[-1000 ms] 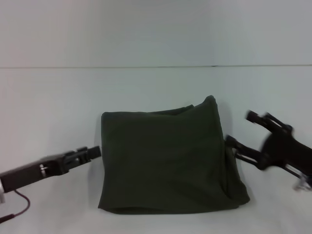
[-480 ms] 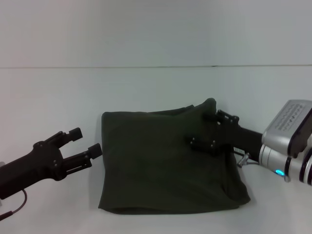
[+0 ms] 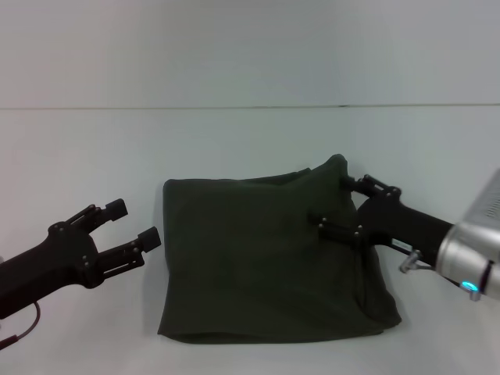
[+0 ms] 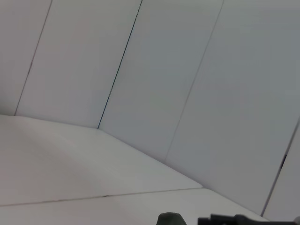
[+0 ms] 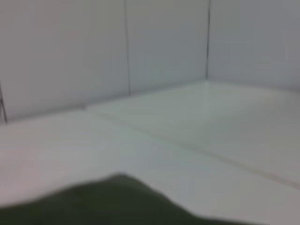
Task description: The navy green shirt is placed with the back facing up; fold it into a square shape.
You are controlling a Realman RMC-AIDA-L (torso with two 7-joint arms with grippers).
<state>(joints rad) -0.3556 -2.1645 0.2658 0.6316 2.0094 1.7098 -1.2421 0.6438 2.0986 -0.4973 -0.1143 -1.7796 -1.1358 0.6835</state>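
The dark olive-green cotton shirt (image 3: 269, 262) is lying folded into a near-square. The right gripper (image 3: 344, 205), fingers spread wide, is now hovering over its far right corner, having swung in. The left gripper (image 3: 133, 223), also wide, is lifting off the left edge—likely final tidying.

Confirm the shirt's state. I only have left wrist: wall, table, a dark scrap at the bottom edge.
Observer: Head view shows the shirt folded into a rough square on the table.
Operator: Left gripper on it?
Observer: No grip. The left gripper is open beside the shirt's left edge.
Operator: Right one?
Observer: The right gripper is open, over the shirt's far right corner; contact unclear.
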